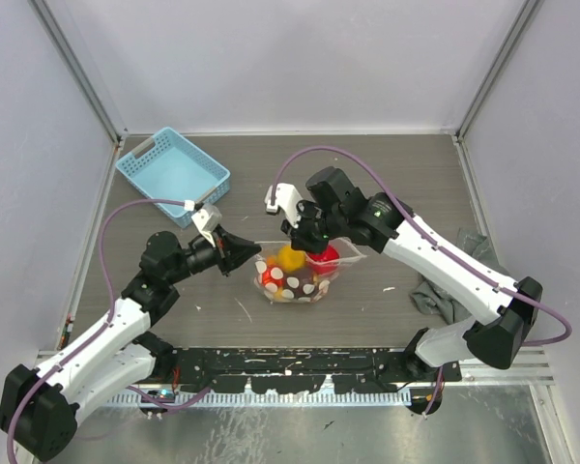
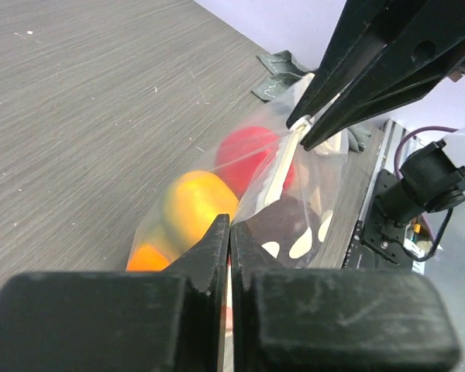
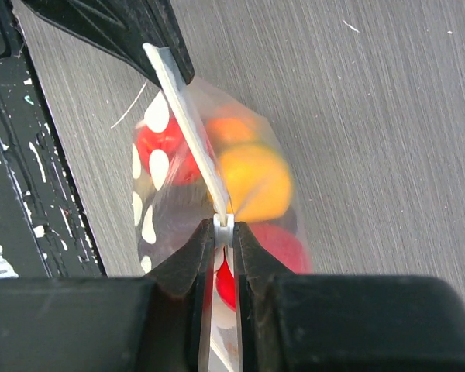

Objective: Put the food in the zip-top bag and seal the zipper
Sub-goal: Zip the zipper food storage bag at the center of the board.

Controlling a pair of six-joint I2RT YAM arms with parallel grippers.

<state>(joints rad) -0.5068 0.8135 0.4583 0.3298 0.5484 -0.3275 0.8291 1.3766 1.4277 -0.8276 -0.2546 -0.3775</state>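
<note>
The clear, crinkly plastic zip-top bag (image 1: 292,280) with white oval flecks lay near the middle of the grey wood-grain table (image 1: 396,174), a little toward its near edge. Small glossy toy fruits (image 2: 198,203) were inside it: a yellow-orange one, a red one (image 2: 248,149), a small orange one (image 3: 229,129) and a dark one at the bottom.

The thin, straight, pale zipper strip (image 3: 187,116) at the mouth of the bag ran in one line above the fruits, stretched between the two arms. The left gripper (image 2: 230,230) had its black fingers pressed together on the end of the strip nearer the left edge of the table. The right gripper (image 3: 225,226) was clamped partway along the strip, with the strip standing upright between its fingers. Whether the strip was pressed closed along its whole length, I could not tell.

A light-blue plastic lattice basket (image 1: 172,174) stood in the far left corner of the table, well apart from the bag. A crumpled grey-green cloth (image 1: 443,288) lay near the right edge, beside the right arm.
</note>
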